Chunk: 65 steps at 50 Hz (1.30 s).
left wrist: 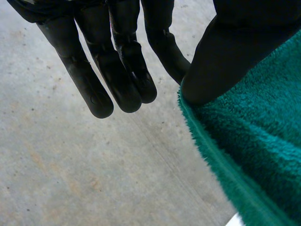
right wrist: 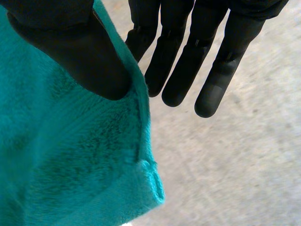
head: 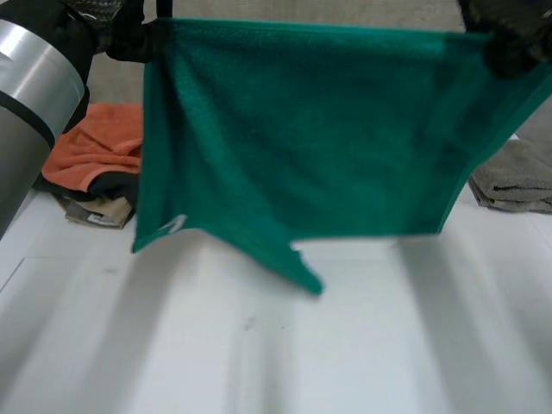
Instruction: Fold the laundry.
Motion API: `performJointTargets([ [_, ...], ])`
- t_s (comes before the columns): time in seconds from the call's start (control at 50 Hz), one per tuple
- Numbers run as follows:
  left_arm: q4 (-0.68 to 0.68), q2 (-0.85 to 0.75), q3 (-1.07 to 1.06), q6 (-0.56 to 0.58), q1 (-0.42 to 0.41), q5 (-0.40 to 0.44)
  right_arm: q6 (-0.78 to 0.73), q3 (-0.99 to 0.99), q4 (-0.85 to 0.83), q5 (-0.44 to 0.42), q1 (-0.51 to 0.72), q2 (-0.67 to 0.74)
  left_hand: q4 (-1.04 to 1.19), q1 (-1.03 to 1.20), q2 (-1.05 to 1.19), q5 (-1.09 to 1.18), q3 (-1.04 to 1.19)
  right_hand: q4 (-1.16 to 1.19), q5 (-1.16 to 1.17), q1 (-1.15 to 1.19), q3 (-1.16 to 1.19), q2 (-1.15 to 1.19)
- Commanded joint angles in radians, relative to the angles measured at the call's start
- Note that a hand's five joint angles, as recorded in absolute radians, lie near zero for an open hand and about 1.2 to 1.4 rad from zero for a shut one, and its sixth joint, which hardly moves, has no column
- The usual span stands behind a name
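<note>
A green towel (head: 302, 147) hangs spread out above the white table (head: 345, 345), held by its two top corners. My left hand (head: 129, 39) has the top left corner; in the left wrist view its thumb (left wrist: 221, 61) pinches the towel's edge (left wrist: 254, 141) against a finger while the other fingers (left wrist: 117, 70) stay straight. My right hand (head: 509, 39) has the top right corner, and there too the thumb (right wrist: 80, 52) presses the towel (right wrist: 70, 160) against a finger. The lower edge hangs uneven, one bottom corner drooping to a point near the table.
An orange cloth (head: 90, 151) lies on a pile of dark and beige garments (head: 99, 207) at the table's left. A folded grey towel (head: 517, 177) sits at the right. My left arm (head: 26, 112) stands close at the left.
</note>
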Motion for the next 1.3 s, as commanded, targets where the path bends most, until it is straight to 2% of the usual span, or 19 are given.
performJointTargets([
  [0.02,-0.054,-0.193,0.02,0.003,-0.002,0.001,-0.056,0.006,0.037,0.071,0.038,0.178,0.196,0.251,0.199,0.239,0.204,0.2,0.221,0.272,0.215,0.222],
  [0.12,-0.065,-0.37,0.066,0.061,-0.009,0.001,-0.055,-0.022,0.017,0.085,0.044,0.342,0.196,0.251,0.199,0.239,0.204,0.2,0.221,0.272,0.215,0.222],
  [0.2,-0.062,-0.529,0.202,0.156,-0.016,-0.006,-0.042,-0.12,-0.058,0.089,0.056,0.46,0.196,0.251,0.199,0.239,0.204,0.2,0.221,0.272,0.215,0.222],
  [0.26,-0.057,-0.621,0.389,0.207,-0.017,-0.012,-0.029,-0.187,-0.15,0.092,0.07,0.516,0.196,0.251,0.199,0.239,0.204,0.2,0.221,0.272,0.215,0.222],
  [0.28,-0.043,-0.655,0.492,0.216,-0.016,-0.009,-0.015,-0.241,-0.228,0.101,0.075,0.545,0.196,0.251,0.199,0.239,0.204,0.2,0.221,0.272,0.215,0.222],
  [0.34,0.007,-0.69,0.659,0.208,-0.005,-0.012,0.008,-0.31,-0.374,0.127,0.081,0.565,0.196,0.251,0.199,0.239,0.204,0.2,0.221,0.272,0.215,0.222],
  [0.36,0.059,-0.703,0.757,0.21,-0.009,-0.012,0.019,-0.339,-0.494,0.144,0.088,0.563,0.196,0.251,0.199,0.239,0.204,0.2,0.221,0.272,0.215,0.222],
  [0.4,0.116,-0.706,0.837,0.211,-0.011,-0.013,0.024,-0.353,-0.619,0.157,0.093,0.553,0.196,0.251,0.199,0.239,0.204,0.2,0.221,0.272,0.215,0.222],
  [0.42,0.147,-0.704,0.871,0.21,-0.003,-0.016,0.028,-0.352,-0.743,0.157,0.096,0.53,0.196,0.251,0.199,0.239,0.204,0.2,0.221,0.272,0.215,0.222],
  [0.48,0.213,-0.7,0.934,0.208,0.003,-0.018,0.028,-0.347,-0.863,0.158,0.099,0.491,0.196,0.251,0.199,0.239,0.204,0.2,0.221,0.272,0.215,0.222],
  [0.52,0.225,-0.698,0.93,0.208,-0.005,-0.016,0.028,-0.347,-0.871,0.155,0.098,0.465,0.196,0.251,0.199,0.239,0.204,0.2,0.221,0.272,0.215,0.222],
  [0.64,0.129,-0.622,0.755,0.202,-0.012,-0.018,0.033,-0.263,-0.807,0.15,0.11,0.421,0.196,0.251,0.199,0.239,0.204,0.2,0.221,0.272,0.215,0.222],
  [0.68,0.089,-0.56,0.596,0.199,-0.009,-0.013,0.031,-0.183,-0.779,0.147,0.111,0.396,0.196,0.251,0.199,0.239,0.204,0.2,0.221,0.272,0.215,0.222],
  [0.9,0.153,-0.359,-0.057,0.202,-0.029,-0.004,0.03,0.263,-0.635,0.111,0.095,0.338,0.196,0.251,0.199,0.239,0.204,0.2,0.221,0.272,0.215,0.222],
  [1.06,0.175,-0.373,-0.279,0.201,-0.075,-0.001,0.03,0.48,-0.62,0.1,0.064,0.335,0.196,0.251,0.199,0.239,0.204,0.2,0.221,0.272,0.215,0.222],
  [1.18,0.242,-0.447,-0.293,0.201,-0.071,0.001,0.031,0.52,-0.624,0.098,0.047,0.333,0.196,0.251,0.199,0.239,0.204,0.2,0.221,0.272,0.215,0.222],
  [1.26,0.264,-0.457,-0.29,0.199,-0.052,0.001,0.03,0.512,-0.612,0.089,0.045,0.319,-0.41,-0.354,-0.407,-0.367,-0.402,0.2,0.221,0.272,0.215,0.222],
  [1.28,0.264,-0.456,-0.293,0.199,-0.033,0.002,0.03,0.507,-0.611,0.083,0.049,0.297,-0.627,-0.571,-0.624,-0.584,-0.619,0.2,0.221,0.272,0.215,0.222],
  [1.3,0.264,-0.453,-0.297,0.199,-0.02,0.001,0.03,0.504,-0.611,0.081,0.049,0.284,-0.681,-0.625,-0.678,-0.638,-0.673,0.2,0.221,0.272,0.215,0.222],
])
